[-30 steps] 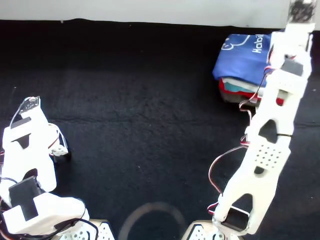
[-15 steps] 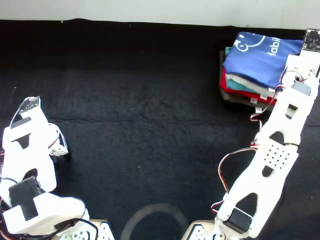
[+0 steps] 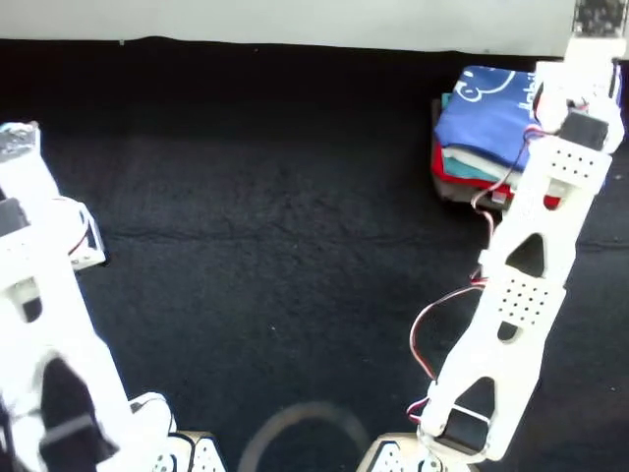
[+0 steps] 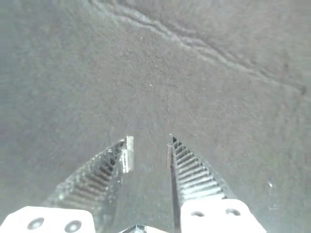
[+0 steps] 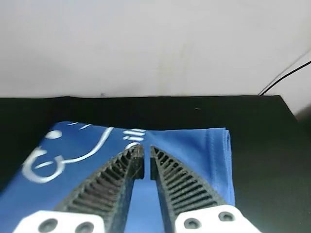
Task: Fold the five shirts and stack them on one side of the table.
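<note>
Black table (image 3: 295, 246): I logged shirt stack (image 3: 482, 128) cornered, seemingly as finished; right gripper (image 5: 144, 148) over it clenched empty, left gripper (image 4: 148, 143) far off, released.

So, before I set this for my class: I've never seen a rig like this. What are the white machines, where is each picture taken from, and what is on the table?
These are two white plastic robot arms, side by side at a table covered in black cloth. The high view looks down from a fixed camera: the left arm stands on the left, and the right arm stretches to the far right corner. The other two pictures come from small cameras on each wrist, looking along that arm's pincer. The left gripper is open over bare cloth and holds nothing. The right gripper is about closed above a stack of folded shirts, topped by a blue shirt with white print. Teal and red layers show beneath.
</note>
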You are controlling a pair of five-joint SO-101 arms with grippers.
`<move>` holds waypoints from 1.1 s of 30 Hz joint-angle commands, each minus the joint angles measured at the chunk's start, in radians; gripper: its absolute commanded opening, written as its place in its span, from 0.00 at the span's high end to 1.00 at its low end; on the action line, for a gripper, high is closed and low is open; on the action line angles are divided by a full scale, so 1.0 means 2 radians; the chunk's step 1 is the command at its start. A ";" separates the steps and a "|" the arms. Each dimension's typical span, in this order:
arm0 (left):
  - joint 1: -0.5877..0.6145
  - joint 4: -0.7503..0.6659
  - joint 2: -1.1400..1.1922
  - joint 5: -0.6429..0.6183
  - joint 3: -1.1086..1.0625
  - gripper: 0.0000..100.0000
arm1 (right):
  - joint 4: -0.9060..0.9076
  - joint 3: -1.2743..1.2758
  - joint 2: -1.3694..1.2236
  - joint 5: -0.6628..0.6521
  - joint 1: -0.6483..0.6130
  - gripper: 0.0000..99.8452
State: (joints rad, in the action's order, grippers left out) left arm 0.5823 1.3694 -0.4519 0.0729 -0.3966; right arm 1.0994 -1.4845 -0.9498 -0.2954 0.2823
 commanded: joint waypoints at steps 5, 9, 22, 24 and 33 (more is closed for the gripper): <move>-0.033 0.087 -0.142 -0.001 0.019 0.87 | 0.297 -0.094 0.149 0.005 -0.068 0.96; -0.035 0.099 -0.196 -0.001 -0.025 0.87 | 0.333 -0.060 0.198 0.005 -0.098 0.97; -0.035 0.094 -0.422 -0.001 -0.285 0.87 | 0.317 0.567 0.666 0.175 -0.241 0.97; -0.033 0.078 -0.471 -0.001 -0.330 0.87 | 0.279 0.680 0.730 0.191 -0.247 0.97; -0.035 0.002 -0.697 -0.004 -0.519 0.87 | 0.079 1.105 0.959 0.204 -0.198 0.97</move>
State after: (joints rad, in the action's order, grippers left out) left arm 0.5194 1.4185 -1.7484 0.0744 -1.3495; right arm 1.3663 0.4595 0.8332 0.1066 -0.1442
